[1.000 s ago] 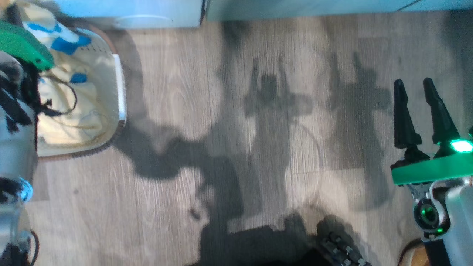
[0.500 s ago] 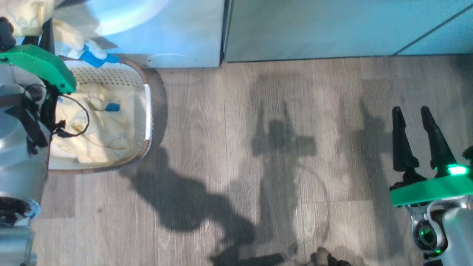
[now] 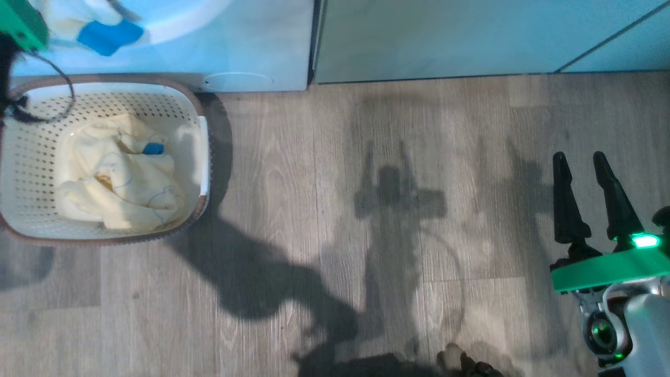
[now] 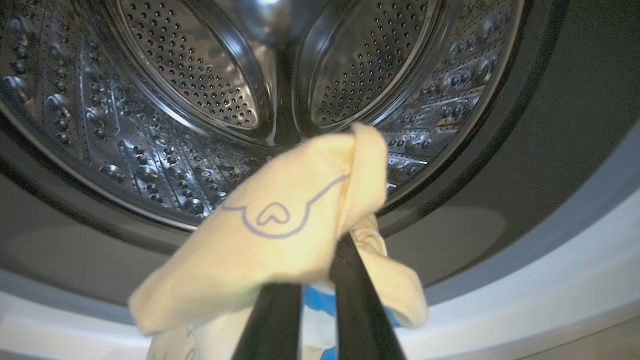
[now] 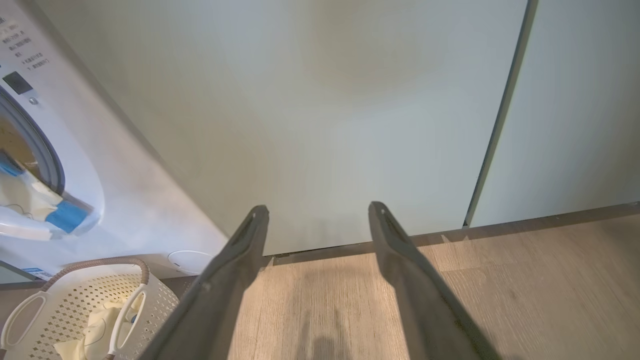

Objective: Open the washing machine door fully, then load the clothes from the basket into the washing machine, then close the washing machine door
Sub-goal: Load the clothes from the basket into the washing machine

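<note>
Grey-brown wood-plank floor (image 3: 293, 157), cream perforated basket (image 3: 26, 157) with a brown rim standing on it at the left, close to the far edge, just beside the foot of the white washing machine (image 3: 251, 47), pale green cabinets (image 3: 445, 36) along the far edge, dark shadows across the planks

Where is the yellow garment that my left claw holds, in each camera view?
Head view: garment in the top-left corner, above the basket in the picture.
Left wrist view: garment at lower centre, in front of the steel drum.
Right wrist view: garment at the far left edge, at the round opening.
Shared landmark: the washing machine, white front.
</note>
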Controlling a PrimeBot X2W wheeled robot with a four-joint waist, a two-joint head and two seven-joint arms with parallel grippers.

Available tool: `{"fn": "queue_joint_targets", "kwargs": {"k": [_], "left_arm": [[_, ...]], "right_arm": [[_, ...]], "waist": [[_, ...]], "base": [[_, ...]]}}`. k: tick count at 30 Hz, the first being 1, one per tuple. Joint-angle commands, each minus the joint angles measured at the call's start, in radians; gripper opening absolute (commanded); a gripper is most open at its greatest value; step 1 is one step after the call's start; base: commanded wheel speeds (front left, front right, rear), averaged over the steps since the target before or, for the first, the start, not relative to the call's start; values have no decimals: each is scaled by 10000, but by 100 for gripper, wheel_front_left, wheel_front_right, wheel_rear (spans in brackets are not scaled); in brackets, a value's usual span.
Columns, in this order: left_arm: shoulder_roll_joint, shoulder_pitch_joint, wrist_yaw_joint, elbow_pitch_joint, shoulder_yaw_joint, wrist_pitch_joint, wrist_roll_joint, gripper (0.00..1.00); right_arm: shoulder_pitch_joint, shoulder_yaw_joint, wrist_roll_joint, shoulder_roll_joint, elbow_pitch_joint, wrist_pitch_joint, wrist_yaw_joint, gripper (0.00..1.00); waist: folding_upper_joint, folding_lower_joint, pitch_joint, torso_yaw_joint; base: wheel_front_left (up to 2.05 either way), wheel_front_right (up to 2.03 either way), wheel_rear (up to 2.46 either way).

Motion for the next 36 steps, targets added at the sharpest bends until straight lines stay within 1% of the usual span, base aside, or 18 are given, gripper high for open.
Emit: {"fn": "queue_joint_targets", "kwargs": {"k": [1, 6, 7, 12, 17, 23, 28, 33, 36], "left_arm": [[771, -736, -6, -393, 200, 144, -164, 0], [1128, -1847, -6, -284, 90, 524, -220, 0], [1128, -1847, -6, -284, 90, 524, -220, 0], [1197, -3114, 6, 159, -57, 663, -85, 0], [1169, -4273, 135, 796, -227, 532, 148, 0], [1211, -5465, 232, 1614, -484, -19, 509, 0], [1187, -6183, 270, 1982, -731, -572, 782, 0], [1084, -6777, 489, 2081, -780, -1404, 899, 0], [1084, -6936, 622, 1937, -740, -1682, 944, 0]], "right_arm": [[-88, 174, 54, -118, -297, -67, 4, 100], [-308, 259, 79, -59, -323, -67, 4, 100], [-308, 259, 79, -59, -323, -67, 4, 100], [-513, 303, 111, -33, -326, -67, 4, 100], [-756, 392, 143, -8, -346, -67, 4, 100], [-1072, 565, 192, 64, -361, -67, 4, 100], [-1323, 755, 233, 135, -360, -67, 4, 100], [-1484, 790, 262, 193, -385, -67, 4, 100], [-1504, 833, 264, 245, -373, -67, 4, 100]], "waist": [[-1, 0, 197, -126], [-1, 0, 625, -332], [-1, 0, 625, -332], [-1, 0, 1132, -455], [-1, 0, 1646, -620], [-1, 0, 2205, -905], [-1, 0, 2586, -1162], [-1, 0, 2886, -1318], [-1, 0, 2964, -1354]], "base": [[0, 0, 0], [0, 0, 0], [0, 0, 0], [0, 0, 0], [0, 0, 0], [0, 0, 0], [0, 0, 0], [0, 0, 0], [0, 0, 0]]}}
